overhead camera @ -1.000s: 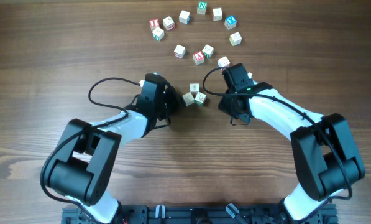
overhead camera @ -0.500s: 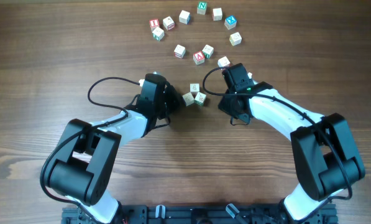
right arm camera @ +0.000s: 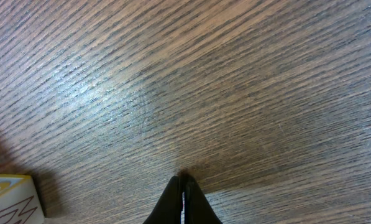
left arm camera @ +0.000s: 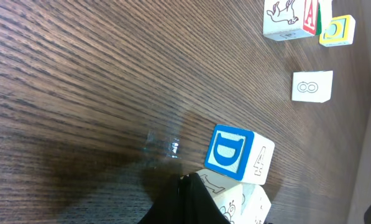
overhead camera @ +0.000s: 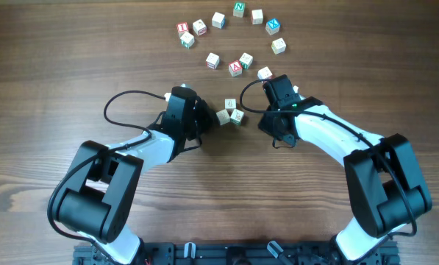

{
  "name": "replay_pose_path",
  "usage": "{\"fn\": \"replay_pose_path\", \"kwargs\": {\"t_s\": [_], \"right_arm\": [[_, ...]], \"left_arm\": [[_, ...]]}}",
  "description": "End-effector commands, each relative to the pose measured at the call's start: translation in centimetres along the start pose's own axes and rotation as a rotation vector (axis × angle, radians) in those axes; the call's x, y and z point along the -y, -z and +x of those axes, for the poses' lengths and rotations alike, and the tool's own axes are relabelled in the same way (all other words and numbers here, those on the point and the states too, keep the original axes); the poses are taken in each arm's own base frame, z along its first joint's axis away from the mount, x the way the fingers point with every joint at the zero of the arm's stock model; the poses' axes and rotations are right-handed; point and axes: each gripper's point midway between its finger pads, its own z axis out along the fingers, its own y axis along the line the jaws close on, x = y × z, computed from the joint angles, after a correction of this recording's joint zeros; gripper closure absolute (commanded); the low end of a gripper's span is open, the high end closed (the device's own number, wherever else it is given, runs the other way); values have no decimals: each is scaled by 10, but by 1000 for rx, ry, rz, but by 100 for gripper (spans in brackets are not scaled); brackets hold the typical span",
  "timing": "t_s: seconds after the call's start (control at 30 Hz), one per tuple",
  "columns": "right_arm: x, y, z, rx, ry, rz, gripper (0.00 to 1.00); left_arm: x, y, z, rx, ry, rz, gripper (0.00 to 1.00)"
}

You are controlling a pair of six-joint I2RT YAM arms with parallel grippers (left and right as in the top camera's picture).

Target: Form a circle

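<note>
No circle shows, only its pieces: small pale letter cubes. Several lie in a loose arc at the back, from a red one (overhead camera: 183,28) past a green N cube (overhead camera: 238,9) to a blue one (overhead camera: 273,26). Three more (overhead camera: 230,105) cluster at mid-table. My left gripper (overhead camera: 207,121) is shut, and its tip (left arm camera: 185,179) touches a pale cube (left arm camera: 238,198) next to a blue D cube (left arm camera: 230,151). My right gripper (overhead camera: 276,85) is shut on nothing, its tip (right arm camera: 184,177) low over bare wood, beside a cube (overhead camera: 265,73).
A red A cube (overhead camera: 235,68) and three pale cubes (overhead camera: 212,60) lie between the arc and the cluster. A cube's corner (right arm camera: 11,199) shows at the lower left of the right wrist view. Both arms' black cables loop over the wooden table (overhead camera: 72,66).
</note>
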Motion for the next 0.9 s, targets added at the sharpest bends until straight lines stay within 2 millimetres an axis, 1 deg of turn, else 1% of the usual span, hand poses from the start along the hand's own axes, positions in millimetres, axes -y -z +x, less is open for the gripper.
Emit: {"fn": "replay_pose_path", "kwargs": {"t_s": [0.0, 0.37, 0.5, 0.57, 0.63, 0.7, 0.73, 0.77, 0.8, 0.87], "right_arm": [[0, -1, 2, -3, 6, 0, 95], [0, -1, 2, -6, 6, -1, 96], [0, 0, 2, -10, 5, -2, 96], [0, 5, -2, -13, 10, -21, 96], [6, 19, -16, 13, -25, -37, 96], [7, 45, -39, 49, -27, -118, 96], [7, 63, -54, 77, -32, -181, 96], [7, 77, -64, 99, -29, -233, 96], [11, 97, -79, 134, -28, -297, 95], [22, 128, -100, 192, -12, -384, 96]], "left_arm": [[-7, -3, 2, 5, -17, -19, 96], [-8, -3, 2, 4, -16, -25, 96], [-21, 0, 1, 0, 5, -73, 96], [-29, 4, 1, -11, 22, -106, 96], [-43, 15, 1, -26, 50, -164, 96], [-55, 32, -2, -27, 81, -228, 96], [-59, 42, -5, -19, 95, -249, 96], [-59, 50, -8, -12, 104, -260, 96], [-58, 60, -11, -1, 112, -265, 96], [-51, 79, -18, 35, 113, -256, 96]]}}
